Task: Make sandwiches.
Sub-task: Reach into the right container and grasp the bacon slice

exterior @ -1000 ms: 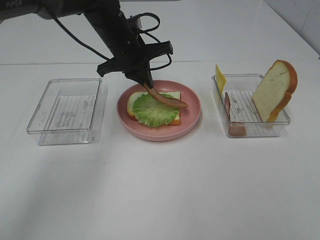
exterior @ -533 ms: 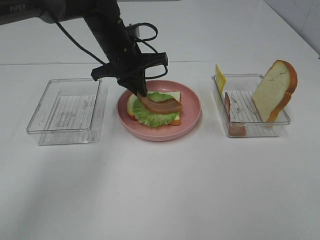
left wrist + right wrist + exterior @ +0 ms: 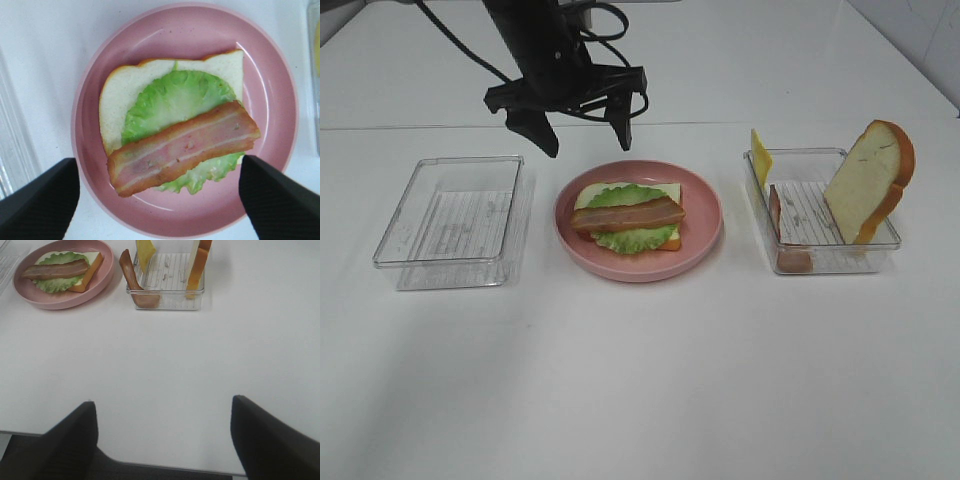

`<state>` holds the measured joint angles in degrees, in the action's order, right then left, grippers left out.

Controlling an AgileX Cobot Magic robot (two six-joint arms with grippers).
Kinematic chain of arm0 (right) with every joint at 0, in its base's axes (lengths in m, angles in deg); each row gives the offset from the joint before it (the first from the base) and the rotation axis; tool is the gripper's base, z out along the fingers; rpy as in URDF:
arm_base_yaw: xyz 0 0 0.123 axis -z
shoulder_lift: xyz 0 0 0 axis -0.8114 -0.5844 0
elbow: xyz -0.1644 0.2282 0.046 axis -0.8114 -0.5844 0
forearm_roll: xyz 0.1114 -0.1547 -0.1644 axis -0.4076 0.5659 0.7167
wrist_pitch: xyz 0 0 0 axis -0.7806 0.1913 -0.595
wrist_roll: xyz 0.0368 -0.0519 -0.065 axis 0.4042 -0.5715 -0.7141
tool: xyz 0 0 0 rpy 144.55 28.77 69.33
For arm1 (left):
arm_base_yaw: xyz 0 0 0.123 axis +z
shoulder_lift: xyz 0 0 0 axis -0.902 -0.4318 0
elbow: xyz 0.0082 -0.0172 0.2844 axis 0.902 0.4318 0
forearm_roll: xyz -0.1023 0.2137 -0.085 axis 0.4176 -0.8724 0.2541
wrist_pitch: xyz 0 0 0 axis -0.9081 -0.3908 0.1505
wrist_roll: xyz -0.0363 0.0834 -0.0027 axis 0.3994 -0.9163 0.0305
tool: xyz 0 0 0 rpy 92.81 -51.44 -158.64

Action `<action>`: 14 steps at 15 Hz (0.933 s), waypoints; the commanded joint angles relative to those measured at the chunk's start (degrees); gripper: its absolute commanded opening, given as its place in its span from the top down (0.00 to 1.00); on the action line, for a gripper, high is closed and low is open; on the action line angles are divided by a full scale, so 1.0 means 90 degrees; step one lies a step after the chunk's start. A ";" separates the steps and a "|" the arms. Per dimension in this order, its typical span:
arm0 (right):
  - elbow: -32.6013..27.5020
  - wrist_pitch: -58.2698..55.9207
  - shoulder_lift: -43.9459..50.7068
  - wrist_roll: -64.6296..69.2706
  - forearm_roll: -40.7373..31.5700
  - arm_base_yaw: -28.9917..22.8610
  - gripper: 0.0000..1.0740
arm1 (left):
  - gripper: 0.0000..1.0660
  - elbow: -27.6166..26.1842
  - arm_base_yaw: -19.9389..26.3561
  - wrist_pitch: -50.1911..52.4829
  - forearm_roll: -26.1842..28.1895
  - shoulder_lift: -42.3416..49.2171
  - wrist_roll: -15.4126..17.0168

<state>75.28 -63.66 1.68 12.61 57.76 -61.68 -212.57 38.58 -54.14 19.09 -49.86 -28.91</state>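
My left gripper [image 3: 586,138] hangs above the far edge of the pink plate [image 3: 705,215]. Its jaws are spread wide and nothing is between them. In my left wrist view the two dark fingers [image 3: 40,200] stand apart, clear of the food.

A bacon strip [image 3: 185,147] lies flat below that gripper, slanting across a lettuce leaf [image 3: 175,100]. The leaf rests on a bread slice [image 3: 125,90], which lies on the plate, so the half-built sandwich sits in the middle of the plate.

My right gripper [image 3: 162,400] is spread wide over bare table [image 3: 640,380], well apart from the plate, and it grips nothing.

To the right of the plate stands a clear tray [image 3: 820,262]. In it another bread slice [image 3: 868,180] stands on edge and tilts against the tray's right side. A cheese slice [image 3: 760,157] stands upright at the tray's far left corner. A second bacon strip [image 3: 777,215] leans against the tray's left wall.

To the left of the plate, just beside it, sits a second clear tray [image 3: 450,215].
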 commanded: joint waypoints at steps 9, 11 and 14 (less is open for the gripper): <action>-0.0019 0.0025 0.0204 0.0013 -0.0025 0.0019 0.32 | 0.25 -0.0624 -0.0547 -0.0923 -0.0376 0.0866 -0.0427; -0.0019 0.0025 0.0204 0.0013 -0.0025 0.0019 0.32 | 0.25 0.0108 -0.0395 -0.0923 -0.0547 0.1375 -0.0573; -0.0019 0.0025 0.0204 0.0013 -0.0025 0.0019 0.32 | 0.25 0.1821 0.0204 -0.0923 -0.0719 0.2750 -0.0815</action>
<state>75.28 -63.66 1.68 12.61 57.76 -61.68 -197.33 40.01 -56.43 13.25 -26.37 -35.55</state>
